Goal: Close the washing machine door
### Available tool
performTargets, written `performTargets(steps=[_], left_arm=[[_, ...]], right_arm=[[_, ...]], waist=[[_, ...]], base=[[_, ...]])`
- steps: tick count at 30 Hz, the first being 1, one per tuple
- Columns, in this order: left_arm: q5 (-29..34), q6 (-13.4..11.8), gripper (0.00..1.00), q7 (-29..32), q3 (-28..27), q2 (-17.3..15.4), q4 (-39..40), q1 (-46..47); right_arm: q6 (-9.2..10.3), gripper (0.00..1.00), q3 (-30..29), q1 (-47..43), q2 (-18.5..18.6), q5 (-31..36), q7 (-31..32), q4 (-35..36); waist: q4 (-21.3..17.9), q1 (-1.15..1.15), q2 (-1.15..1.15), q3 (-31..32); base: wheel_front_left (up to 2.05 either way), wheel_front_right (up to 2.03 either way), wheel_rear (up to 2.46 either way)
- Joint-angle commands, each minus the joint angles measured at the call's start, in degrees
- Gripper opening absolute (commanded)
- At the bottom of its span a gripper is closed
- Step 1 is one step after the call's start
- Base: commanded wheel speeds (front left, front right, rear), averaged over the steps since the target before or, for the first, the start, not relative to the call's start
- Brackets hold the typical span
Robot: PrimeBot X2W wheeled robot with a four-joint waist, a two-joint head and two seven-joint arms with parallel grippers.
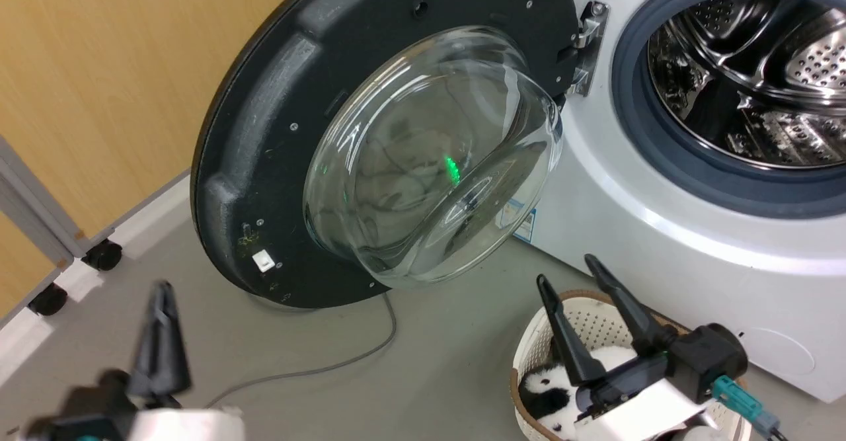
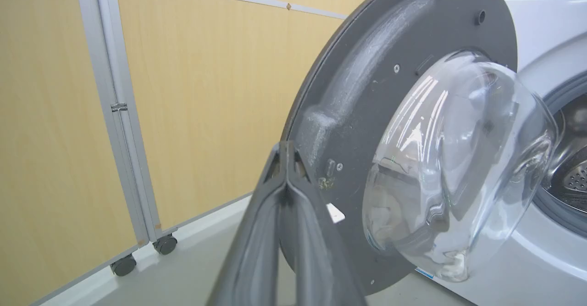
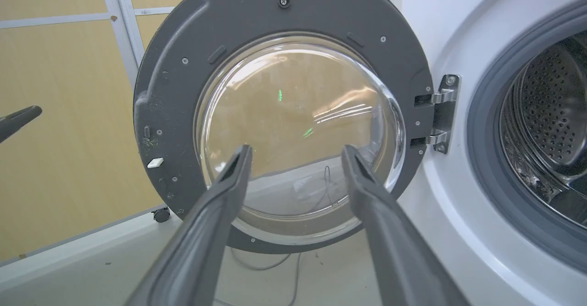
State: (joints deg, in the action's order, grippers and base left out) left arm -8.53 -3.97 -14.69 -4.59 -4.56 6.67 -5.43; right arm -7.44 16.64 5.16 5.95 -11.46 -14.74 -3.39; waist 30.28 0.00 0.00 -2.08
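Door (image 1: 264,137) wide open, nothing done yet. My left gripper (image 2: 285,150) pinched empty, right gripper (image 1: 566,271) spread, neither touching it.

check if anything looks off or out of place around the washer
Nothing looks broken or spilled. Two small oddities: a loose grey cable trails across the floor and runs under the open washing machine door, and dirty specks cling to the door's inner frame just above its small white tab.
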Motion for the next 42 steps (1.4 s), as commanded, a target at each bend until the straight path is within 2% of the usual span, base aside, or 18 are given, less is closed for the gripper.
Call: performTargets(steps=[1, 4, 10, 18, 22, 27, 30, 33, 37, 42], left_arm=[[-0.44, 0.58, 0.00, -0.30, -0.57, -0.79, 0.40, 1.47], [-1.90, 2.95, 0.00, -0.30, -2.17, -3.47, -0.41, 4.42], [-7.75, 6.49, 0.00, 1.96, -8.02, -10.42, -5.42, 13.00], [-19.95, 9.26, 0.00, 6.15, -16.99, -18.83, -20.07, 26.41], [-29.01, 10.08, 0.00, 12.01, -20.94, -21.14, -29.71, 33.19], [-42.19, 10.36, 0.00, 25.18, -25.23, -21.41, -42.23, 40.05], [-51.34, 8.45, 0.00, 33.28, -29.75, -19.72, -48.46, 43.93], [-59.60, 6.09, 0.00, 37.69, -35.51, -18.34, -52.24, 47.32], [-62.57, 7.52, 0.00, 46.46, -34.34, -17.05, -53.57, 47.05], [-65.39, 9.91, 0.00, 57.94, -31.64, -14.89, -50.55, 43.91]], right_arm=[[-0.05, 1.00, -0.43, -0.41, 0.32, 0.49, -0.26, 0.40], [-0.05, 1.00, -1.87, -1.50, 0.09, 1.33, -0.26, 1.22], [-0.05, 1.00, -2.08, -0.75, 0.49, 2.99, -0.26, 2.67], [-0.05, 1.00, -1.43, 2.01, 1.64, 3.43, -0.21, 3.17], [-0.05, 1.00, -1.22, 3.06, 2.14, 3.40, -0.15, 3.29], [-0.05, 1.00, -0.90, 3.99, 2.45, 3.53, -0.15, 3.24], [-0.05, 1.00, -0.79, 4.26, 2.19, 3.81, -0.16, 3.20], [-0.05, 1.00, -0.54, 4.43, 2.01, 3.88, -0.18, 3.05], [-0.05, 1.00, -0.39, 4.40, 1.74, 3.75, -0.20, 2.62], [-0.05, 1.00, -0.57, 4.16, 1.52, 3.41, -0.23, 2.11]], waist=[[-0.06, 0.00, 0.00, -0.34], [-0.21, 0.00, 0.00, -1.01], [-3.58, 0.00, 0.00, -5.07], [-7.40, 0.00, 0.00, -9.21], [-8.37, 0.00, 0.00, -10.42], [-9.02, 0.00, 0.00, -11.22], [-9.16, 0.00, 0.00, -11.30], [-9.22, 0.00, 0.00, -11.17], [-9.18, 0.00, 0.00, -10.30], [-9.25, 0.00, 0.00, -8.66]], base=[[0.00, 0.00, 0.00], [0.00, 0.00, 0.00], [0.00, 0.00, 0.00], [0.00, 0.00, 0.00], [0.00, 0.00, 0.00], [0.00, 0.00, 0.00], [0.00, 0.00, 0.00], [0.00, 0.00, 0.00], [0.00, 0.00, 0.00], [0.00, 0.00, 0.00]])
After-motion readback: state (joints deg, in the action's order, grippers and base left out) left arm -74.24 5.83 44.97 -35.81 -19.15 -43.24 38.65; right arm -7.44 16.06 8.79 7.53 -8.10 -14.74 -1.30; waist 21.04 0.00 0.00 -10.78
